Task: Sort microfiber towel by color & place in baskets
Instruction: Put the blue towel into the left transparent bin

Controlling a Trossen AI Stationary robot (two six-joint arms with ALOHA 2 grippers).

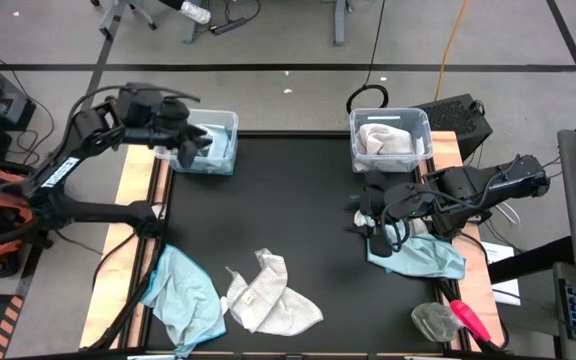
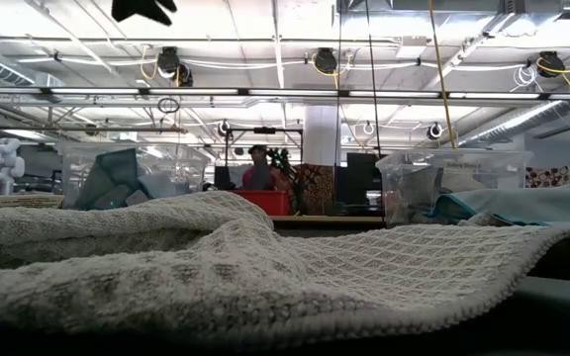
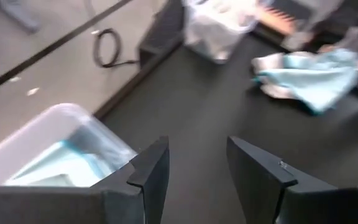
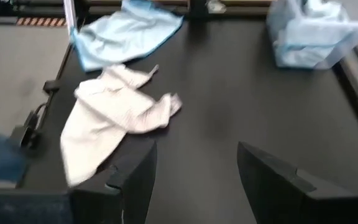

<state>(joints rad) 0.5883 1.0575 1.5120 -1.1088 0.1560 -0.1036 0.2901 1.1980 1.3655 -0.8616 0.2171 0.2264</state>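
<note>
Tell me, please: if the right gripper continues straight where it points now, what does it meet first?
Probably the bare black table; the right gripper, open and empty, points to the right of the white towel. Depth is uncertain.

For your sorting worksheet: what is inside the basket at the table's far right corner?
The right basket holds a bundled white towel. Anything beneath that towel is covered and cannot be seen.

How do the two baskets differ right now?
The left basket holds light blue cloth; the right basket holds white cloth. The left end effector sits over the left basket's edge, while the right basket has nothing over it; the right end effector is nearer the blue towel. Both are clear plastic bins at the table's far edge.
</note>
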